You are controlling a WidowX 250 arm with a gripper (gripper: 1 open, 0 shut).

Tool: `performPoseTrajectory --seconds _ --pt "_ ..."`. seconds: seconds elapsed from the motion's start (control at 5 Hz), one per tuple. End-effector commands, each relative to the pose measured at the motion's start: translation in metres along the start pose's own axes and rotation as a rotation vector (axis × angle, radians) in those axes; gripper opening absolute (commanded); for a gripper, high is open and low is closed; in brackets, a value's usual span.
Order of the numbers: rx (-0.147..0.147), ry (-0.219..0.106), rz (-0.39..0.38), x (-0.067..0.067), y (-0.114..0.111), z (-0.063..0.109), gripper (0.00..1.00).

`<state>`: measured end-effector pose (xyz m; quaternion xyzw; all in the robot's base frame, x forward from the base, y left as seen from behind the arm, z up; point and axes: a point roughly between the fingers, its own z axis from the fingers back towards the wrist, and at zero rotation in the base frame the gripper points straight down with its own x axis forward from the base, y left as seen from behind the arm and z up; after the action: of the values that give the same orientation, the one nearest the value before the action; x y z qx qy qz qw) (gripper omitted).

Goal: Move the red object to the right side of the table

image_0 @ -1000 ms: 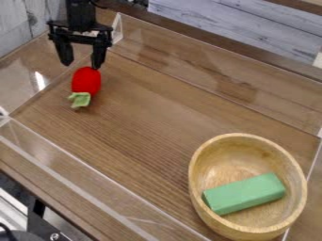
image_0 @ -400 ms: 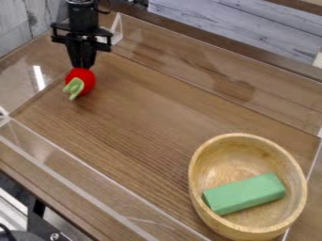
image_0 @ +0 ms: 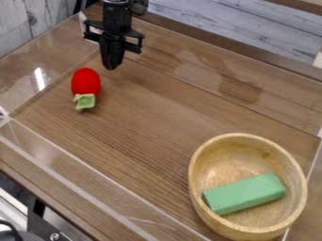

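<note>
The red object (image_0: 85, 83), a small strawberry-like toy with a light green leafy end pointing toward the front, lies on the left part of the table (image_0: 176, 113). My gripper (image_0: 113, 64) hangs behind it and to its right, clear of the toy. Its dark fingers are pressed together, pointing down, with nothing between them.
A wooden bowl (image_0: 201, 162) stands at the front right with a flat green block (image_0: 246, 195) lying inside. Low clear acrylic walls (image_0: 75, 162) run round the tabletop's edge. A white plank wall rises behind the table.
The gripper was open over the toy, then closed and shifted to the right. The toy tipped briefly and lies on the table, not held.
</note>
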<state>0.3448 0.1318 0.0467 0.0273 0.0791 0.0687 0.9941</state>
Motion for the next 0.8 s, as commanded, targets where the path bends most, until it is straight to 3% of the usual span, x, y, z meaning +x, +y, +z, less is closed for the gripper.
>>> performPoseTrajectory --seconds 0.0,0.4,0.6 --pt "0.021 -0.064 0.059 -0.008 -0.003 0.016 1.0" --pt "0.037 -0.035 0.123 -0.032 0.027 0.026 1.0" --pt "0.041 -0.013 0.216 -0.042 0.049 0.019 1.0"
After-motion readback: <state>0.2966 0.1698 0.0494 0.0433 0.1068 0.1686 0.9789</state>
